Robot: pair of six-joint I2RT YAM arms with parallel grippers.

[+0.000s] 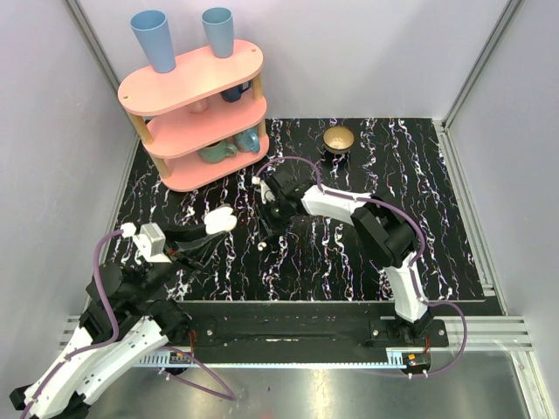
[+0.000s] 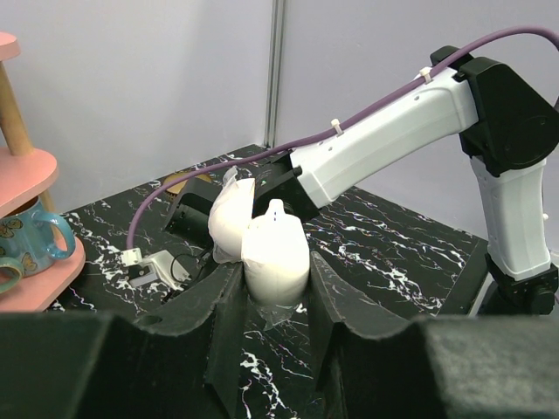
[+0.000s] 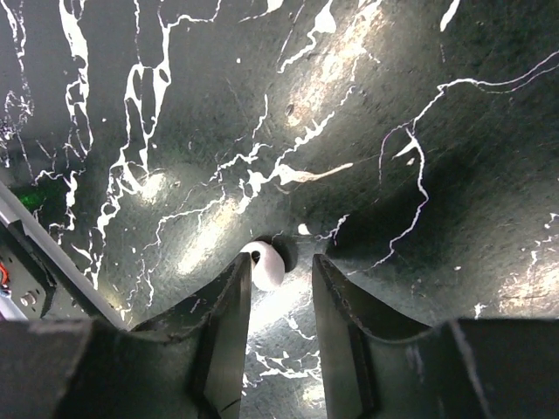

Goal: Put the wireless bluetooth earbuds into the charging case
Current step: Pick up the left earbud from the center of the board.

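My left gripper point(image 1: 218, 223) is shut on the charging case point(image 2: 275, 253), a white glossy case held upright between the fingers with its lid point(image 2: 229, 218) hinged open to the left. It also shows in the top view point(image 1: 220, 218), raised above the table's left middle. My right gripper point(image 3: 281, 271) is open and points down at the black marbled table. One small white earbud point(image 3: 266, 266) lies on the surface between its fingertips, close against the left finger point(image 3: 229, 297). In the top view this gripper point(image 1: 265, 237) is right of the case. I cannot make out the other earbud.
A pink three-tier shelf point(image 1: 196, 113) with mugs and two blue cups point(image 1: 155, 39) stands at the back left. A gold bowl point(image 1: 339, 138) sits at the back centre. The right arm point(image 2: 393, 131) reaches across behind the case. Grey walls enclose the table.
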